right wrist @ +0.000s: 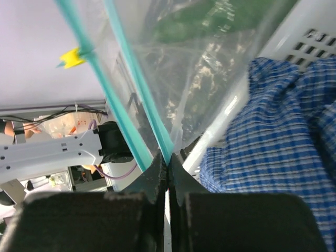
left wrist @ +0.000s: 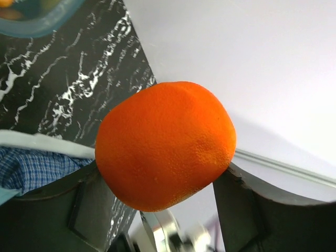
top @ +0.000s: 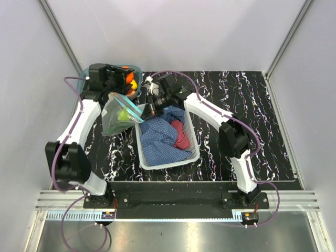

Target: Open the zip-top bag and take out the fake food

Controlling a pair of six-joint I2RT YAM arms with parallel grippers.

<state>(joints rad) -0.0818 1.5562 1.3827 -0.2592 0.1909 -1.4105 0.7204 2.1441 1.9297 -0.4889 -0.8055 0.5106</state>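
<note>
The zip-top bag [top: 116, 116], clear and crinkled with a teal zip strip [right wrist: 131, 100] running along its mouth, is hanging above the black marbled surface [top: 236, 105], just left of a white basket [top: 195, 152]. The right gripper [right wrist: 167, 165] is clenching tight on one end of the strip, its jaws pressed together with the plastic pinched between them. A small yellow tab [right wrist: 71, 58] is sitting on the strip. A green piece [right wrist: 210, 21] of fake food is showing through the film, its shape blurred by glare and wrinkles.

The left gripper [left wrist: 164, 170] is grasping a glossy orange [left wrist: 165, 144] between its fingers near the far left corner. It is holding the fruit beside a teal bin [top: 84, 75], where more orange and yellow pieces are lying. The basket is carrying a blue checked cloth [top: 160, 139] and a red cloth [top: 182, 134], and its left wall is standing just beside the bag.

In the overhead view the left arm is covering most of the bin. How many pieces are lying in the bag is impossible to tell.
</note>
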